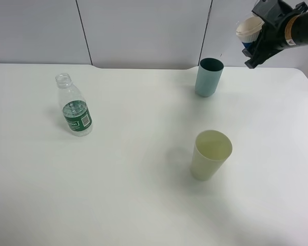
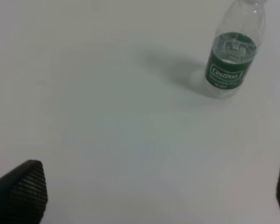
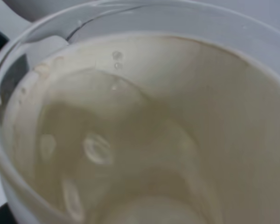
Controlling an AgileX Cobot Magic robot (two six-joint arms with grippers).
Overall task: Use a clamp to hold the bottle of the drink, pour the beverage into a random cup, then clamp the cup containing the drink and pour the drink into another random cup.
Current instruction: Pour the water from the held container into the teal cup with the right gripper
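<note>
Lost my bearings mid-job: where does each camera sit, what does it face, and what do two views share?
Exterior high: up high, looking down on table, bottle, teal cup, pale green cup; right gripper holds blue-banded cup aloft.
Left wrist: on left arm, facing down at the bottle; tips of the open left gripper show.
Right wrist: on right arm, looking into that cup.
Shared: bottle, exterior and left wrist.

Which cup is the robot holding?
Over the far right corner of the white table, a black arm reaches in. Its right gripper holds a tilted whitish cup with a blue band; the teal cup and pale green cup stand on the table.
</note>
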